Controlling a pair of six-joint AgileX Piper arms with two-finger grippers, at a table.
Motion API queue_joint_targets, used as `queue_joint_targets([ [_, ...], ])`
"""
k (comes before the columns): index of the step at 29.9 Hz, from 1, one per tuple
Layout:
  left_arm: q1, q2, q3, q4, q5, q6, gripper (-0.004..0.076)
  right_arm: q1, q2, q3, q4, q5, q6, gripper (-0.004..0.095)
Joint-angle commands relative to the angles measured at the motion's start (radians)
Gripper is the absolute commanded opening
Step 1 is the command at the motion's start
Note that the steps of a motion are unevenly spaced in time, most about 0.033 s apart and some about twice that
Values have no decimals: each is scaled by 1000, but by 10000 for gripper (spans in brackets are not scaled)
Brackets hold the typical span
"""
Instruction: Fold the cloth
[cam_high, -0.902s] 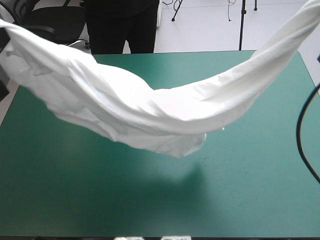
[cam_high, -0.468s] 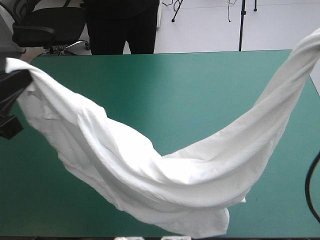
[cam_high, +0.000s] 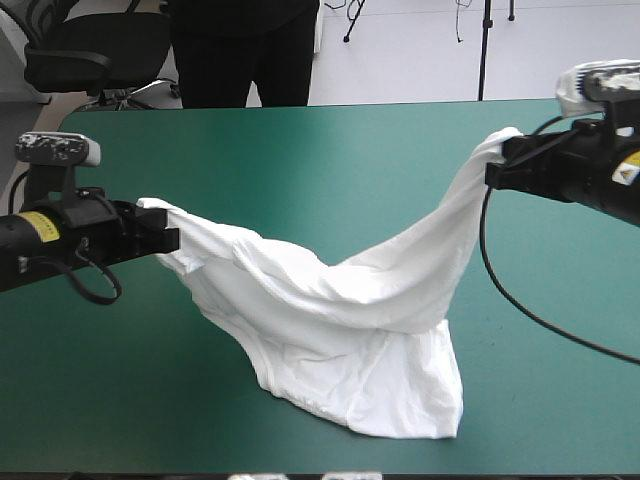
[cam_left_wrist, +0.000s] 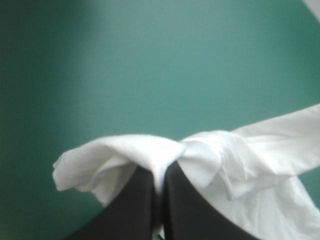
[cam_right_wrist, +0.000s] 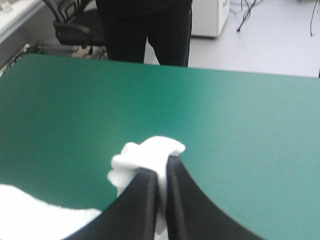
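**Shirt strung between both arms, no fold made yet**

My left fingers (cam_high: 150, 238) are pinched tight on one end of the white short-sleeved T-shirt (cam_high: 350, 320). My right fingers (cam_high: 515, 165) are clamped just as firmly on the other end. In each wrist view the two black fins meet in an arch, with only a bunch of white cloth squeezed between their tips. My left grip sits high, near the left edge of the bench with the teal-green cover (cam_high: 330, 150). My right grip is higher, toward the far right corner.

Between them the shirt sags as a rumpled, twisted band. Its lowest part lies in loose wrinkles on the cover, close to the near edge and a little right of the middle.

I judge the task barely begun. The shirt is neither spread flat nor creased into any tidy layer, and I cannot tell which parts of it I hold. What is left, as I see it, is to lay it out smooth, then make every fold down to a neat bundle.
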Motion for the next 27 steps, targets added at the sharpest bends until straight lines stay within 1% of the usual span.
queue_joint_targets([
  [1, -1, 50, 24, 71, -133, -13, -9, 4, 76, -7, 1, -112, -14, -17],
  [5, -1, 160, 40, 150, -193, -17, -9, 4, 189, -7, -3, -166, -31, -17],
  [9, -1, 288, 41, 243, -257, -58, -9, 4, 300, -7, -5, -200, -33, -17],
  [11, -1, 355, 41, 297, -294, -97, -9, 4, 356, -7, -7, -205, -37, -17],
  [13, -1, 414, 41, 340, -327, -102, -9, 4, 407, -7, -7, -208, -50, -17],
  [17, 20, 528, 35, 342, -399, -102, -9, 4, 485, -7, -7, -218, -57, -17],
  [22, 40, 605, 35, 331, -477, -102, -9, 4, 555, -22, -26, -225, -66, -17],
  [27, 48, 633, 30, 344, -503, -84, -8, 4, 598, -44, -65, -220, -61, -10],
])
